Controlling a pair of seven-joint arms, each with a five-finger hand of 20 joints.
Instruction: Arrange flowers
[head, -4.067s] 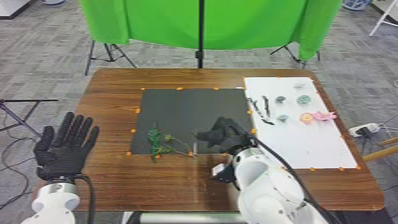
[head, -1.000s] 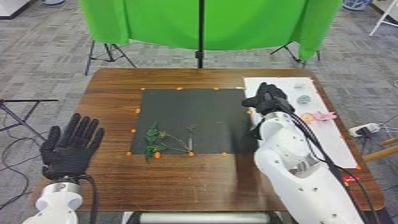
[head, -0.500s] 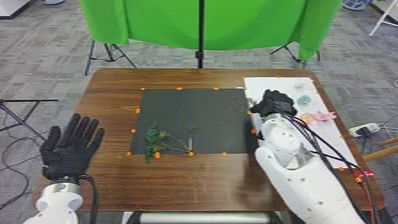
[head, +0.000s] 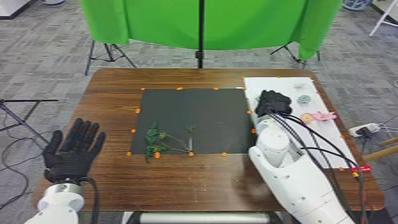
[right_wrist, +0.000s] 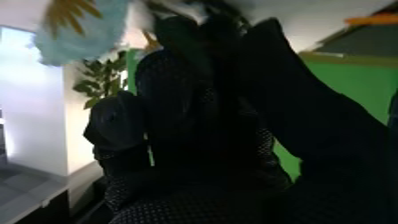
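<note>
The right hand (head: 274, 102) is over the left part of the white sheet (head: 324, 155), left of a pale blue-green flower (head: 304, 99). Pink (head: 323, 116) and peach (head: 307, 118) flowers lie farther right. In the right wrist view, a pale blue flower (right_wrist: 84, 32) and dark plant parts (right_wrist: 233, 11) appear beyond the right hand (right_wrist: 204, 125); whether it holds anything is unclear. On the black mat lie a leafy green stem (head: 152, 139) and a thin stem (head: 190, 137). The left hand (head: 73, 155) is open beside the table's left edge.
Orange markers (head: 138, 110) line the mat and sheet. A small white flower (head: 298, 85) lies near the sheet's far edge. Beyond the brown table (head: 200, 77) hangs a green cloth (head: 151, 25) on stands.
The right hand has gone from the black mat to the white sheet, and is now lower. The thin stem on the mat stands clear of it now. The left hand has shifted slightly.
</note>
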